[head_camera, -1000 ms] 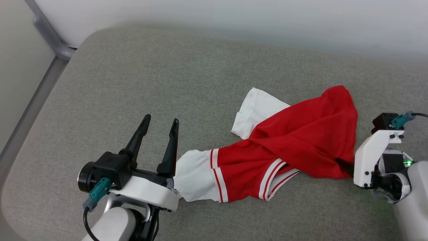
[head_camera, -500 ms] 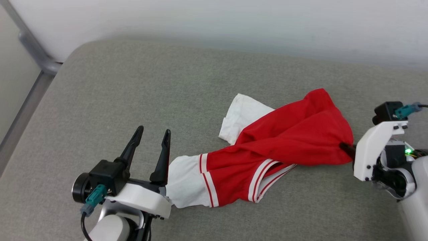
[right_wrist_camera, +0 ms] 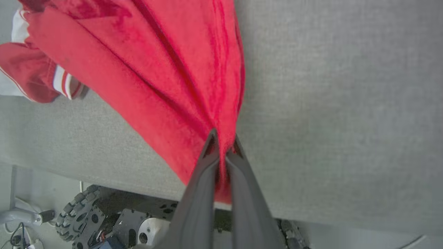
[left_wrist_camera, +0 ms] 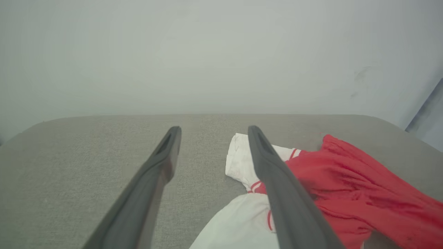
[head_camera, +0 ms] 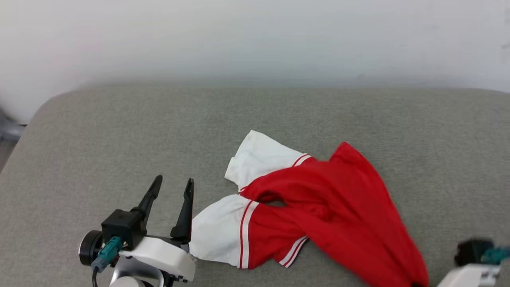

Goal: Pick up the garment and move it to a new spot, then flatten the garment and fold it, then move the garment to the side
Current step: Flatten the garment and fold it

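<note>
The right jaws are pinching tight on a bunched red edge of the shirt (right_wrist_camera: 166, 69), which is trailing away from them across the grey worktop (right_wrist_camera: 346, 103). The left jaws are gaping wide, gripping nothing, with a white sleeve (head_camera: 217, 229) lying just beside them.

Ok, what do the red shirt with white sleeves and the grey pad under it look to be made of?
The red shirt with white sleeves looks like soft matte knit cloth, perhaps jersey: it gathers into fine pleats where the right gripper pinches it. The grey pad looks like woven upholstery fabric over padding, judging by its flecked weave and rounded corner; the filling is hidden.
</note>
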You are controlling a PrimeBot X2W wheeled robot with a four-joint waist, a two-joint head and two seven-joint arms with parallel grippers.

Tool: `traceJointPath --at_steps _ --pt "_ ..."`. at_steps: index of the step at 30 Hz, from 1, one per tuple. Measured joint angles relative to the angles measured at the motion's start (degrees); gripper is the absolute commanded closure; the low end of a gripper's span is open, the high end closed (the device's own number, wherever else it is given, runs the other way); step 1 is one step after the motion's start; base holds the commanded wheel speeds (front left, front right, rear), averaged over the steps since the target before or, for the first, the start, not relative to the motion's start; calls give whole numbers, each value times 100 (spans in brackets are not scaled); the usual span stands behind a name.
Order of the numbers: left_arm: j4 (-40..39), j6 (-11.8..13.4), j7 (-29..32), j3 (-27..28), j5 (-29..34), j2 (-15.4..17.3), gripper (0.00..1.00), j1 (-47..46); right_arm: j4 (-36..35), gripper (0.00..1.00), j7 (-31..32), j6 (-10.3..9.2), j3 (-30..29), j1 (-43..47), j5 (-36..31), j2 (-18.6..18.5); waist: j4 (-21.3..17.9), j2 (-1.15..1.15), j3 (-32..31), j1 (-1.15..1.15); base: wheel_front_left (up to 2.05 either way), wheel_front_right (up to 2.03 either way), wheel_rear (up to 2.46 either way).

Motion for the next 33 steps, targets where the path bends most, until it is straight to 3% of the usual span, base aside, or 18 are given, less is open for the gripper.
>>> traceJointPath --at_steps 3,9,10,11,12,17,24,27,33 --pt "-15 24 42 -18 -15 11 0 71 -226 100 144 1 46 777 21 312 -103 0 -86 0 0 0 0" --pt "-12 26 91 -60 -38 15 0 110 196 100 -134 1 410 1559 508 413 -151 0 -168 0 0 0 0" --pt "-11 27 92 -64 -38 16 0 114 293 92 -302 1 480 1582 633 420 -151 0 -166 0 0 0 0" --pt "-10 27 94 -66 -41 18 0 115 367 62 -479 1 549 1576 698 422 -151 0 -169 0 0 0 0" --pt "-7 29 94 -70 -55 18 0 118 392 0 -700 1 609 1558 631 422 -146 0 -173 0 0 0 0" --pt "-7 52 94 -76 -63 29 0 136 271 0 -2008 1 598 1219 523 426 -88 0 -174 0 0 0 0" --pt "-25 129 89 -32 -73 42 0 136 56 0 -3542 1 99 581 179 425 9 0 -162 0 0 0 0" --pt "-43 131 78 -19 -73 34 0 130 335 0 -3655 0 -124 68 -9 378 69 0 -107 0 0 0 0" --pt "-57 98 19 -14 -73 -35 0 -48 1329 0 -3463 0 -91 -1261 40 -144 275 0 126 0 0 0 0"
